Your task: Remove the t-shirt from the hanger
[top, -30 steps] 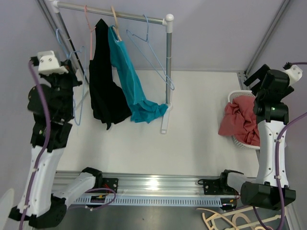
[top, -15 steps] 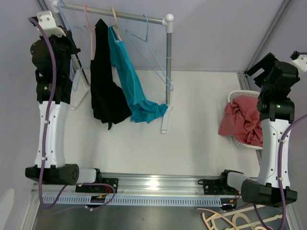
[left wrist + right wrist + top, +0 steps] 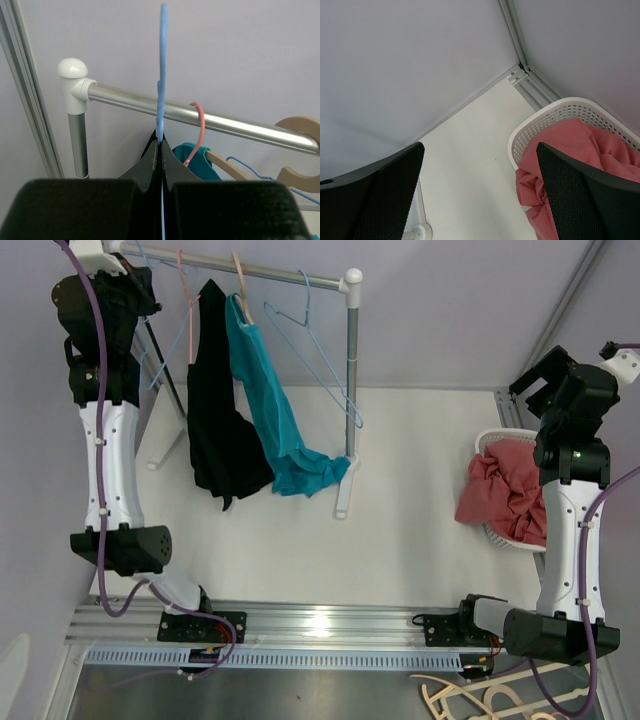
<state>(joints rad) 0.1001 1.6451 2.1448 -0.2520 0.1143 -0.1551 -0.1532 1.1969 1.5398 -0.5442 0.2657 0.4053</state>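
Note:
A black t-shirt hangs on a pink hanger and a teal t-shirt on a wooden hanger, both on the metal rail. My left gripper is high at the rail's left end, shut on an empty blue wire hanger. In the left wrist view the blue wire runs up from between my closed fingers, in front of the rail. My right gripper is open and empty above the basket; its fingers stand wide apart.
A white basket at the right holds a red garment; both show in the right wrist view, basket and garment. Another empty blue hanger hangs near the rail's right post. Wooden hangers lie at the front edge.
My left arm has moved back from the left side to the rail's left end, carrying the blue hanger. The right arm has shifted only slightly.

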